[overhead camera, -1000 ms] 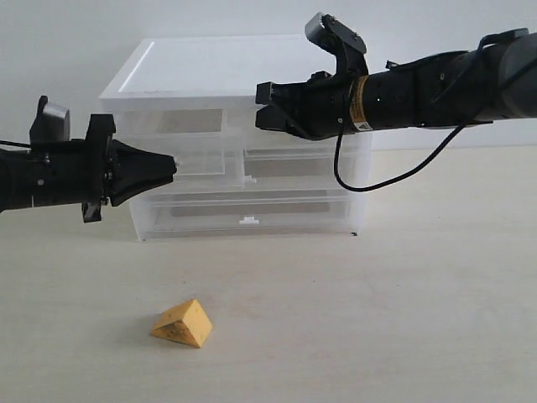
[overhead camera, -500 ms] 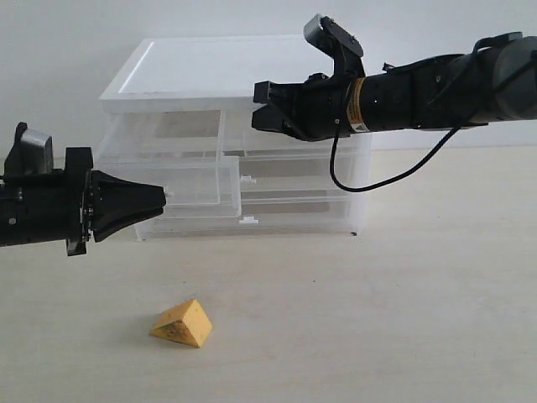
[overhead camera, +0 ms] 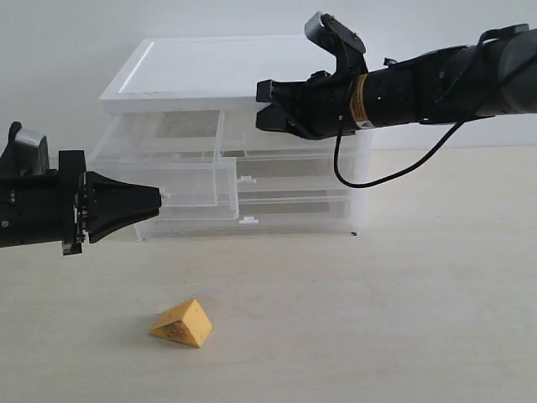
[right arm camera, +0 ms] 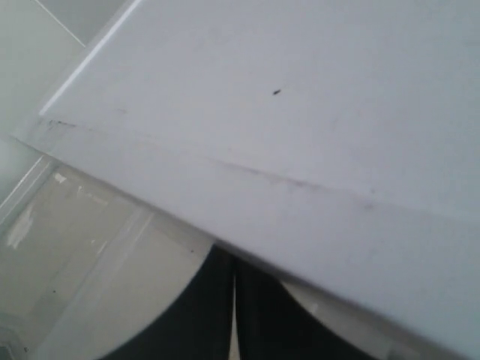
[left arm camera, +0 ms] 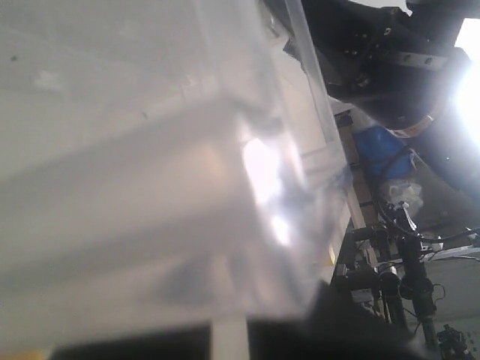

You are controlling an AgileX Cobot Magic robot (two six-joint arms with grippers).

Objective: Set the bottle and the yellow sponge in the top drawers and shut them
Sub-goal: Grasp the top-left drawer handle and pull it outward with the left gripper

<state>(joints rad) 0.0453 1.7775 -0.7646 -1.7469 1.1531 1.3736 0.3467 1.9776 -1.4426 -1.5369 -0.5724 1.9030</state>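
Note:
The yellow sponge (overhead camera: pixel 182 324) lies on the table in front of the drawer cabinet (overhead camera: pixel 201 71). The left one of the top drawers (overhead camera: pixel 189 185) stands pulled out toward the front. My left gripper (overhead camera: pixel 159 198) is shut on its white tab handle (left arm camera: pixel 229 336), and the translucent drawer front (left arm camera: pixel 150 187) fills the left wrist view. The right top drawer (overhead camera: pixel 294 144) sits in the cabinet. In front of the cabinet's upper edge hovers my right gripper (overhead camera: pixel 262 105), shut with nothing seen between its fingers (right arm camera: pixel 202 322). The bottle is not in view.
Two wider drawers (overhead camera: pixel 294 210) sit below the top pair, each with a small tab handle (overhead camera: pixel 248 221). The cabinet's flat white lid (right arm camera: pixel 300 112) is close over my right gripper. A black cable (overhead camera: pixel 369 180) hangs from the right arm.
My left gripper has drawn back to the left and toward the front, and the top left drawer has slid out with it. The right arm has barely moved. The sponge has stayed put.

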